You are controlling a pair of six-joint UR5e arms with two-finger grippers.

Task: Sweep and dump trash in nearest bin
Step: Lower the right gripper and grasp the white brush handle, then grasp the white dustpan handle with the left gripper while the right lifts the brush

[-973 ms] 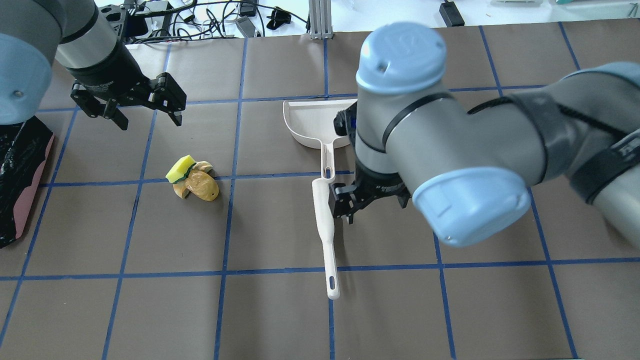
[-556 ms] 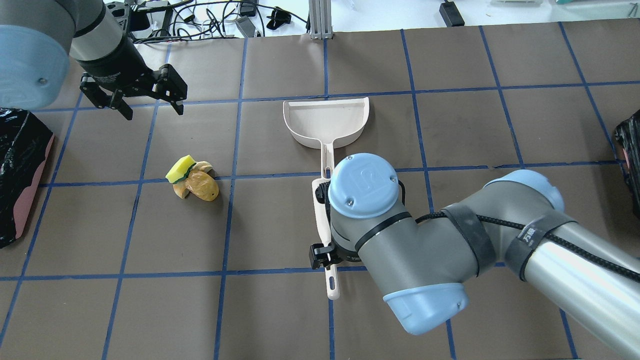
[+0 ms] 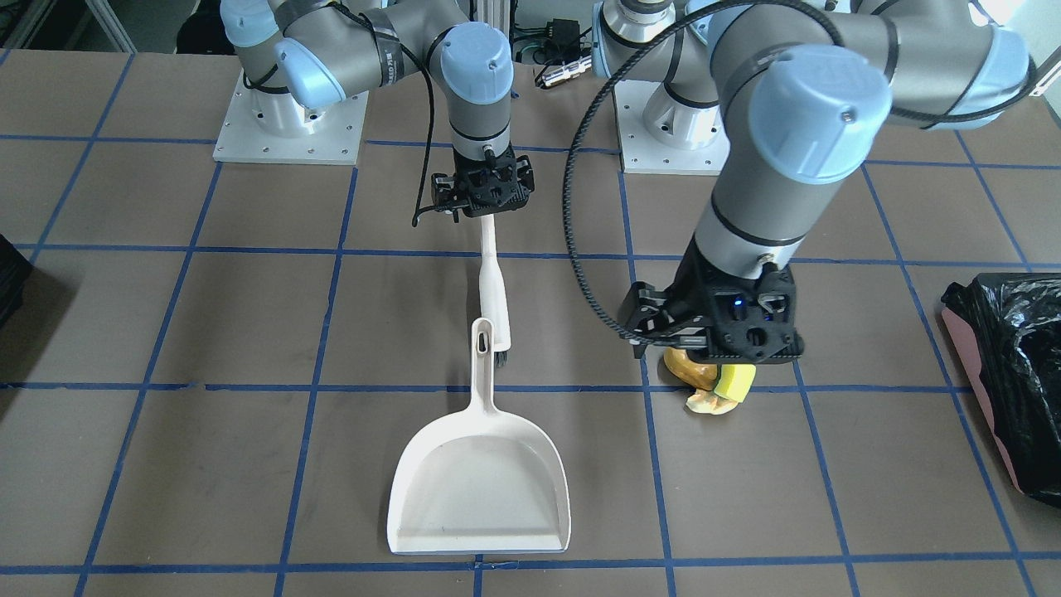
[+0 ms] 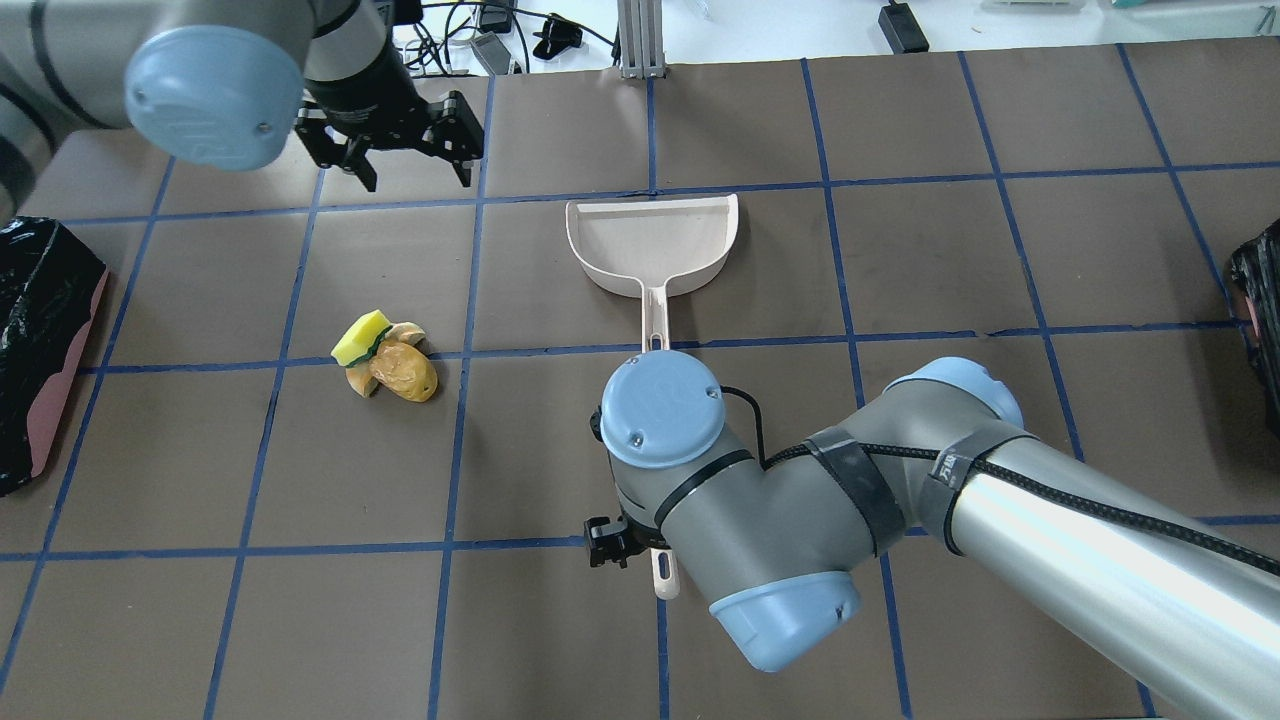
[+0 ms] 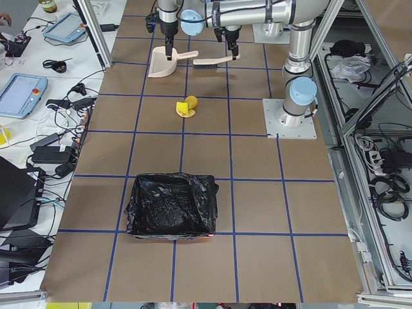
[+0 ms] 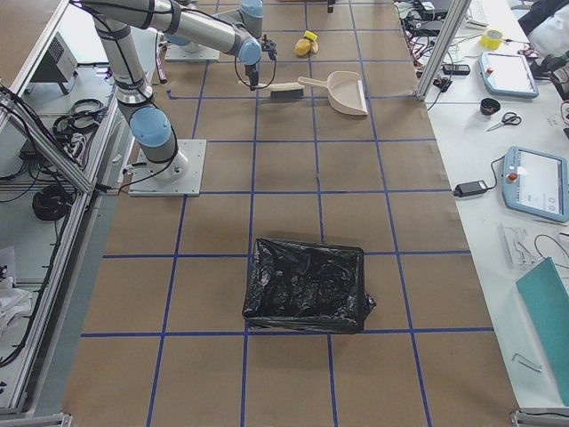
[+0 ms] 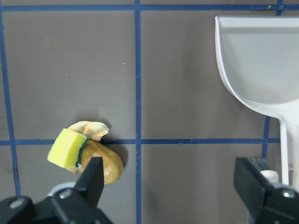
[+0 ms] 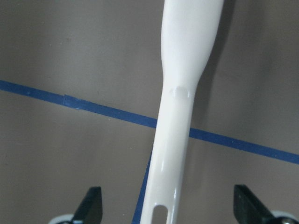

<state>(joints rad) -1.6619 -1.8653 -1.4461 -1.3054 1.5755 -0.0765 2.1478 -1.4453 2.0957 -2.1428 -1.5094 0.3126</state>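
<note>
**Left pincer.** The left pincer (image 4: 413, 178) hangs above the tabletop (image 4: 1000, 120) with its jaws spread wide and nothing between them. The trash (image 4: 385, 365) lies on the left half of the tabletop. It is a tight cluster of a brownish-yellow lump, a yellow-green sponge block on top of it and a pale slice behind. In the overhead view the pincer stands beyond the cluster, toward the far edge, and well apart from it. In the left wrist view the cluster sits at one side, partly behind one finger (image 7: 93, 179) and outside the gap. No contact is visible.

**Right pincer.** The right pincer (image 8: 169, 210) is released, with both fingers clear of the white brush (image 3: 495, 290). The brush handle runs up the middle of the gap without touching either side. The brush lies flat on the tabletop near the centre, with its head at the handle of the white dustpan (image 4: 650, 240). The dustpan's mouth faces the far edge.

**Bin.** The bin (image 4: 40, 340), pink-sided with a black liner, sits at the left edge of the tabletop. A second black-lined container (image 4: 1262, 300) sits at the right edge.
</note>
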